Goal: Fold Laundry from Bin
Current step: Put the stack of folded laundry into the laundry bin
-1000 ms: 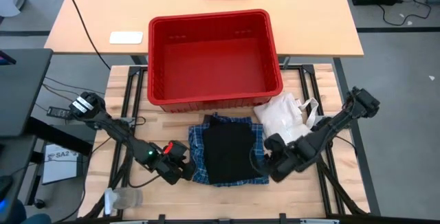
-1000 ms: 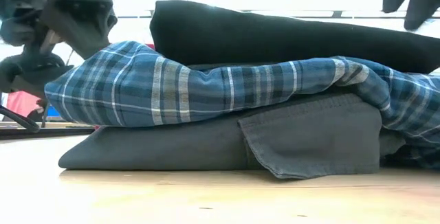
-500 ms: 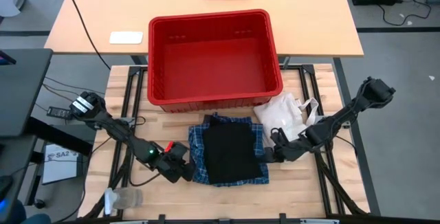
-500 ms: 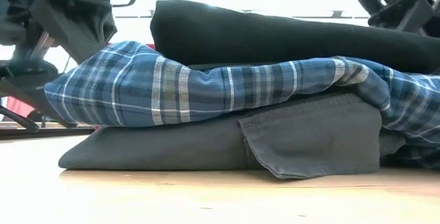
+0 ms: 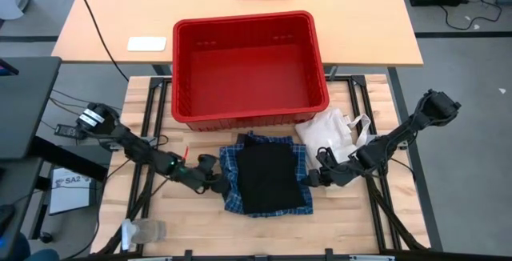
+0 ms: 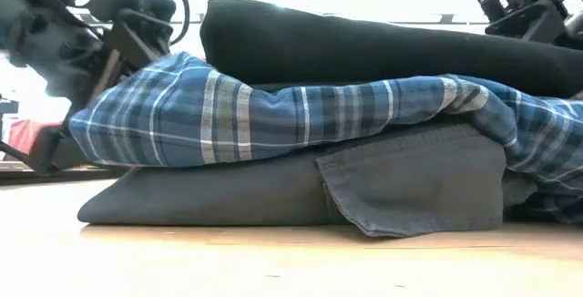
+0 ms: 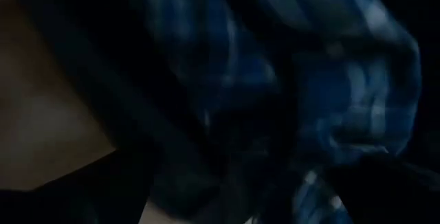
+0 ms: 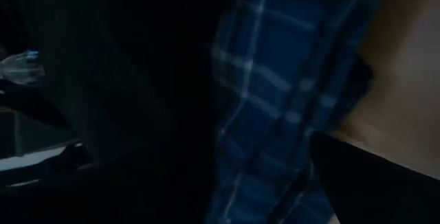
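Observation:
The laundry lies folded in a stack on the table's near middle: a black piece (image 5: pixel 268 177) on top, the blue-and-white plaid shirt (image 5: pixel 230 182) under it, and a dark grey piece (image 6: pixel 273 192) at the bottom, flat on the wood. The red bin (image 5: pixel 240 115) stands empty just beyond the stack. My left gripper (image 5: pixel 214 182) is low at the stack's left edge, right by the plaid shirt (image 6: pixel 273 115). My right gripper (image 5: pixel 317 178) is low at the stack's right edge. Both wrist views are filled with dark plaid cloth (image 7: pixel 330 93) (image 8: pixel 275 93) close up.
A white fabric bag with cords (image 5: pixel 326 137) lies right of the stack, beside the bin's near right corner and just beyond my right gripper. A clear plastic cup (image 5: pixel 142 230) lies at the near left edge. Bare wood shows in front of the stack.
My left gripper has dropped lower and gone toward the stack's left edge. My right gripper has gone from the stack's near right corner a little toward the far edge and down to the stack's right edge, then kept still. The stack stays in place.

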